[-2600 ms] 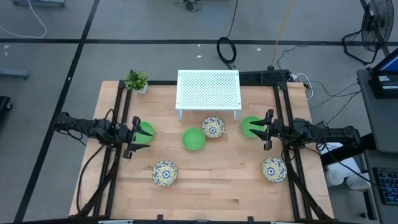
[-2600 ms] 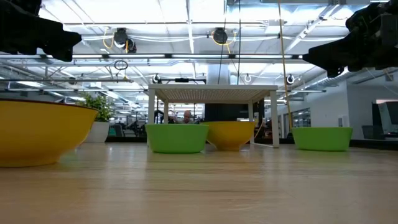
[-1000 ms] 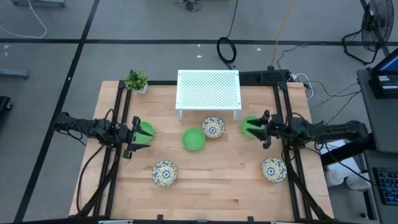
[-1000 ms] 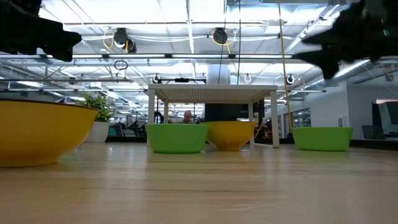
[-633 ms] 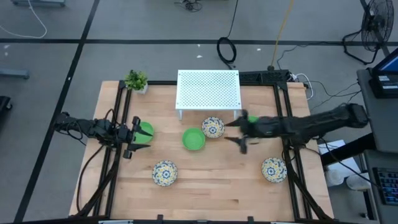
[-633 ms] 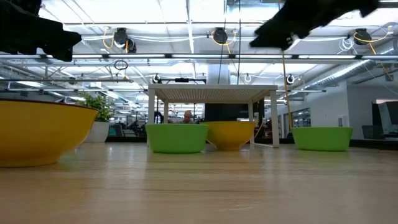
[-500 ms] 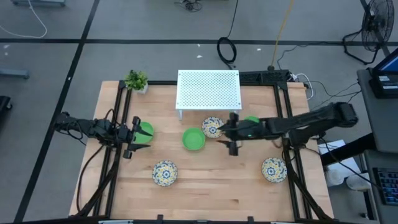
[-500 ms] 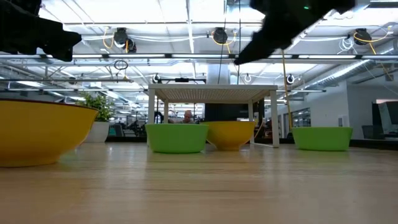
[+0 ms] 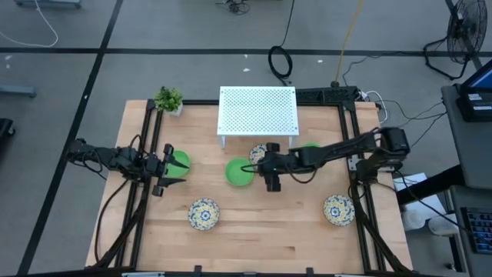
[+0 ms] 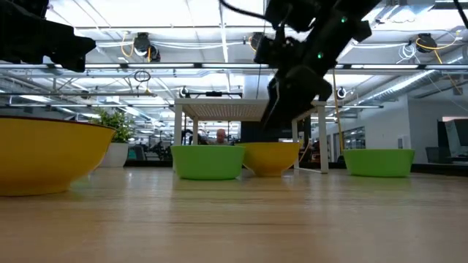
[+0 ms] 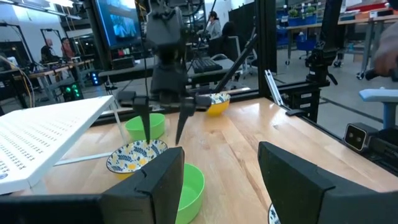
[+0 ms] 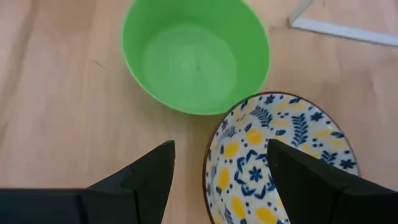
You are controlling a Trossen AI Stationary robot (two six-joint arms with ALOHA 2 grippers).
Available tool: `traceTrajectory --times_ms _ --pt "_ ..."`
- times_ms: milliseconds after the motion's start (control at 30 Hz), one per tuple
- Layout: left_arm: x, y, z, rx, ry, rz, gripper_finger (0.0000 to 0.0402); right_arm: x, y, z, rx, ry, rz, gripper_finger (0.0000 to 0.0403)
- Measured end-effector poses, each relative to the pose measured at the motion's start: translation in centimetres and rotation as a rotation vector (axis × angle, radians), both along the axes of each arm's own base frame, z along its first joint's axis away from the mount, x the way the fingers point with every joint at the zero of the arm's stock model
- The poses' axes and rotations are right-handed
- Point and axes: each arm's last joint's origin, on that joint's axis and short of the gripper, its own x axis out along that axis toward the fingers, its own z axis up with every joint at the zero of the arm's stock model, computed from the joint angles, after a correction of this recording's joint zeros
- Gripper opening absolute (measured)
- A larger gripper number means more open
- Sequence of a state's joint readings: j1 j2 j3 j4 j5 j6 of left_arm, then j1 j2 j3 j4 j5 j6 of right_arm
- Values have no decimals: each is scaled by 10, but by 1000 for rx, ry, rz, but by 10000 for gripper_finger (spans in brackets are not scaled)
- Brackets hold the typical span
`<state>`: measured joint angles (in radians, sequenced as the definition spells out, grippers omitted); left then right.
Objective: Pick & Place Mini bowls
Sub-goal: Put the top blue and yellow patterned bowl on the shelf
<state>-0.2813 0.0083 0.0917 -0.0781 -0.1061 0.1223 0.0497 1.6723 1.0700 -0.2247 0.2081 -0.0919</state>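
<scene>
Fingers spread wide, the right gripper [image 9: 270, 168] is hanging over the floral bowl [image 9: 260, 154], a green bowl [image 9: 237, 171] just at its 8 o'clock. The left gripper [image 9: 164, 171], also spread, is waiting at the table's [image 9: 261, 231] 9 o'clock edge beside another green bowl [image 9: 181, 161].

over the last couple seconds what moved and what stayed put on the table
The right gripper swung from the table's right side, over the green bowl there, in to the middle. It now hangs open above the patterned bowl and the centre green bowl, holding nothing. Nothing was picked up or released. The left gripper stayed open by the left green bowl, and all six bowls and the white rack kept their places.
</scene>
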Motion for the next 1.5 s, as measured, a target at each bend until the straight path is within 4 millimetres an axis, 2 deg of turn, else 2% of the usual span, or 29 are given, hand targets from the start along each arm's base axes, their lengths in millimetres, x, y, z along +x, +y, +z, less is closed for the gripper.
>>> traceTrajectory --times_ms 200,500,667,900,1400,1500 --pt "0 0 0 0 0 1 212 2 -6 -17 -4 75 -17 239" --pt "0 0 0 0 -1 0 212 -3 -10 -26 -5 163 -31 235" --pt "0 0 0 0 0 0 212 -3 -10 -31 -6 187 -31 216" --pt "0 0 0 0 -1 1 212 -5 -10 -33 -6 188 -32 164" --pt "0 0 0 0 0 1 212 -5 -11 -33 -12 189 -30 13" --pt "0 0 0 0 0 1 212 -5 -11 -32 -16 187 -22 9"
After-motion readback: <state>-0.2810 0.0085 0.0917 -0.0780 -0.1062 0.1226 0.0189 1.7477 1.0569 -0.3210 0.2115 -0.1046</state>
